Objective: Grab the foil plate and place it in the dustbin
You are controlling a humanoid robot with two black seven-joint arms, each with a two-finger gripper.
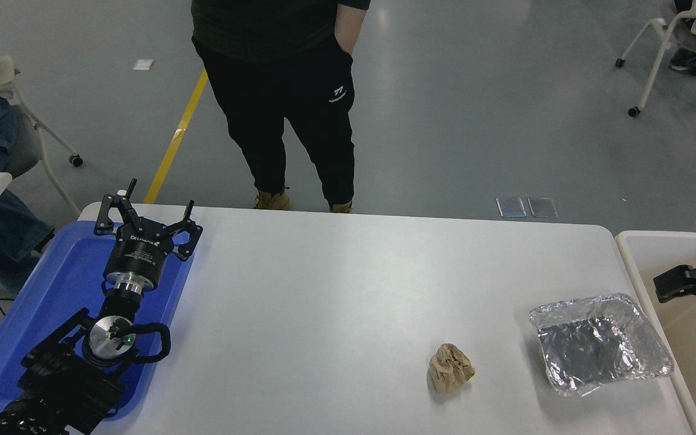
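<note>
The foil plate (599, 343) is a shiny, crinkled silver tray lying flat near the table's right front corner. The dustbin (656, 235), with a white rounded rim and tan inside, stands just past the table's right edge. My right gripper (689, 283) pokes in from the right edge above the dustbin, up and to the right of the foil plate and not touching it; most of it is cut off by the picture edge. My left gripper (145, 211) is parked open at the lower left.
A crumpled brown paper ball (451, 368) lies left of the foil plate. A blue tray (34, 338) sits under the left arm at the table's left end. A person in black trousers (290, 109) stands at the far side.
</note>
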